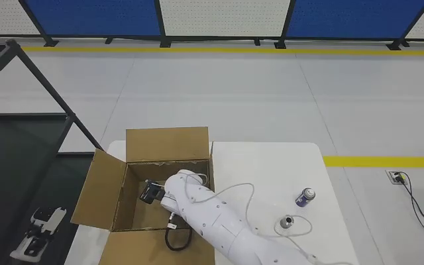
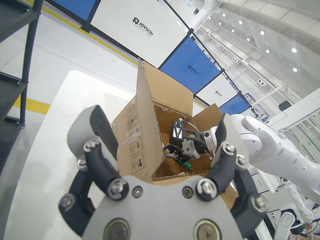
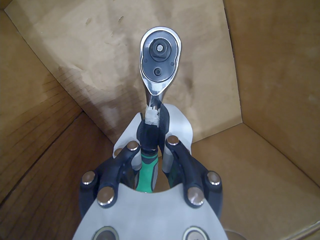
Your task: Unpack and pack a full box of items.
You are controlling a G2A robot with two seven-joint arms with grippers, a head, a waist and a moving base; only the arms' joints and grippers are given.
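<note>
Low inside the open cardboard box (image 1: 165,142), gripped by the right gripper (image 3: 153,126), fingers (image 3: 163,116) pinched on the neck of a ratchet wrench (image 3: 160,58) just ahead of its handle; whether clear of the box floor or resting on it, impossible to tell. Risks from here, as a judgement: slipping or swivelling in so narrow a hold on smooth polished metal, with the heavy head well out beyond the pinch; snagging on a tall box wall or an upright flap during any lift out, given cardboard sides close around the tool; shoving the box along the white surface (image 1: 265,165) through the arm rubbing against its rim. Up close: a bright chrome, teardrop-shaped head with a dark round mechanism and a square drive stub facing the wrist camera; a slim shiny neck with a whitish, scuffed-looking patch right at the pinch; a green and grey handle running back under the wrist. Poised outside the box, near one of its corners: the left gripper (image 2: 161,116), fingers (image 2: 102,126) spread wide with nothing between them. Standing on the surface, well apart from the box: a small purple can (image 1: 305,197) and, near it, a silver socket-like piece (image 1: 286,222).
</note>
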